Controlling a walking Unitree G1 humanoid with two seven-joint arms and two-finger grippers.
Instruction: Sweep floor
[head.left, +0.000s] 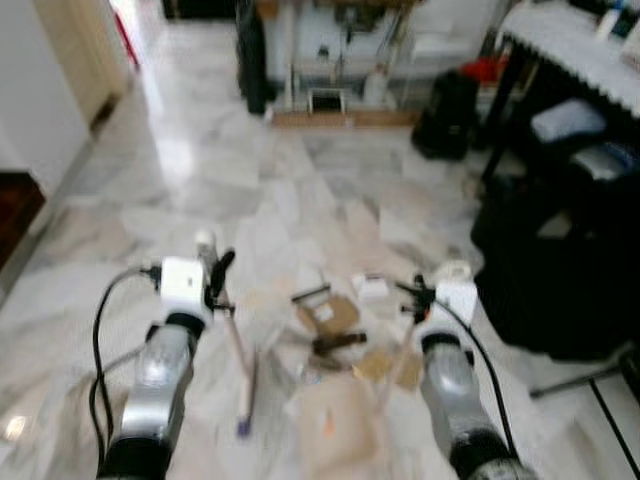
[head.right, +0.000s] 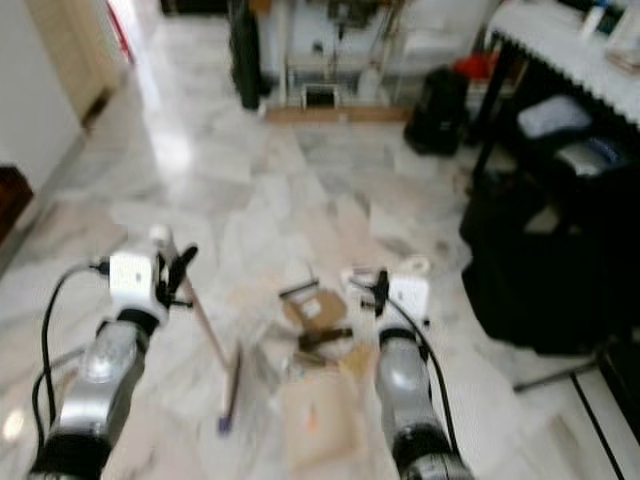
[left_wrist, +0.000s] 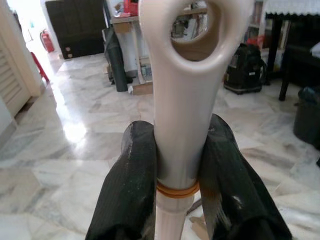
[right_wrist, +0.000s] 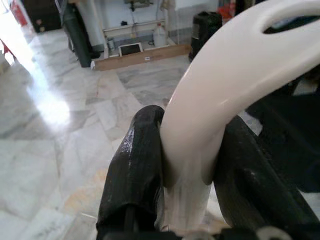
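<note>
My left gripper (head.left: 216, 276) is shut on the top of a cream broom handle (left_wrist: 185, 75), whose end has a hanging loop. The stick slants down to the marble floor, ending near a purple tip (head.left: 243, 428). My right gripper (head.left: 418, 297) is shut on a curved cream dustpan handle (right_wrist: 235, 65). A beige dustpan (head.left: 335, 420) lies on the floor between my arms. Just ahead of it sits litter: cardboard scraps (head.left: 328, 315), a small white box (head.left: 372, 288) and a dark strip (head.left: 338, 343).
A large black bag (head.left: 550, 270) stands close on the right under a table with a white cloth (head.left: 580, 40). A black backpack (head.left: 445, 115) and a shelf unit (head.left: 340, 60) are at the back. A cream door (head.left: 70, 60) is far left.
</note>
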